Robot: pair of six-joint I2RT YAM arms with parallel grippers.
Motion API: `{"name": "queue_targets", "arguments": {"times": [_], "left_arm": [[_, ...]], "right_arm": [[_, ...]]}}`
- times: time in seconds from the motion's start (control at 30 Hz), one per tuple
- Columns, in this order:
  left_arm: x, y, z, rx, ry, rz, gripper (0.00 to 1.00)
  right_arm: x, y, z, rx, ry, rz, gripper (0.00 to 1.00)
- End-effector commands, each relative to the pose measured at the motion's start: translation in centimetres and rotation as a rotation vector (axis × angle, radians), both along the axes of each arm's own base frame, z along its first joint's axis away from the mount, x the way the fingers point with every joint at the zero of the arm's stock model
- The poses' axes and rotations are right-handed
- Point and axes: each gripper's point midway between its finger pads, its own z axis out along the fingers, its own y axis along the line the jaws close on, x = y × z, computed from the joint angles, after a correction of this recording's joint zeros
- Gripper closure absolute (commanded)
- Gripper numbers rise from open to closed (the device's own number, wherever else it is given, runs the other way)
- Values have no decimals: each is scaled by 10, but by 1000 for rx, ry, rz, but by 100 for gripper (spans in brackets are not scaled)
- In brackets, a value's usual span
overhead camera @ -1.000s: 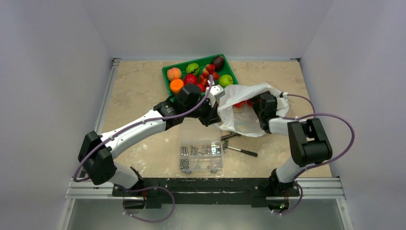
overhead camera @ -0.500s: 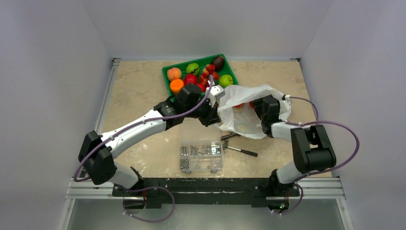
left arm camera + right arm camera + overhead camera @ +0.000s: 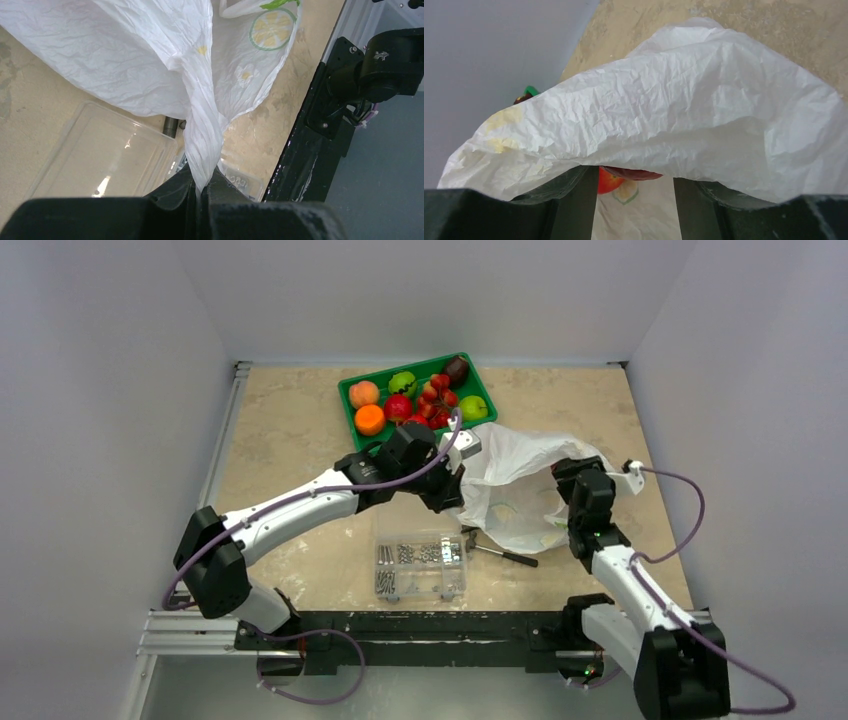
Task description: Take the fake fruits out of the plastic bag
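Observation:
The white plastic bag (image 3: 520, 475) lies right of centre, stretched between both arms. My left gripper (image 3: 455, 490) is shut on a twisted strip of the bag's edge, seen pinched between the jaws in the left wrist view (image 3: 202, 182). My right gripper (image 3: 572, 472) is at the bag's right end. In the right wrist view its fingers (image 3: 574, 200) are spread, and the bag's upper layer (image 3: 674, 110) drapes over their tips. A red fake fruit (image 3: 609, 181) and a darker red one (image 3: 639, 174) show inside the bag, the darker one held between my right gripper's fingertips.
A green tray (image 3: 345, 392) at the back holds several fruits, among them an orange one (image 3: 369, 419) and a green apple (image 3: 473, 408). A clear screw box (image 3: 420, 562) sits near the front, just under the left gripper. A black tool (image 3: 505, 556) lies beside it.
My right arm has swung back toward the near right, drawing its gripper out to the bag's right end. The bag has stretched rightward. My left gripper has barely moved, still holding the edge.

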Motion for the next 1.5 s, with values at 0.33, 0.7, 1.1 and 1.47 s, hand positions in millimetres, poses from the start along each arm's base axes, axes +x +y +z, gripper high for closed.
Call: {"name": "queue_targets", "arguments": {"times": [0.33, 0.7, 1.1, 1.47], "left_arm": [[5, -8, 19, -24, -46, 3, 100], [10, -6, 15, -7, -53, 26, 100], [15, -4, 16, 10, -60, 53, 89], [15, 2, 24, 7, -98, 57, 73]], "right_arm": [[-42, 85, 2, -49, 37, 589, 100], [-82, 114, 42, -85, 54, 752, 100], [-107, 66, 116, -238, 30, 567, 100], [-89, 67, 182, -297, -72, 556, 100]]}}
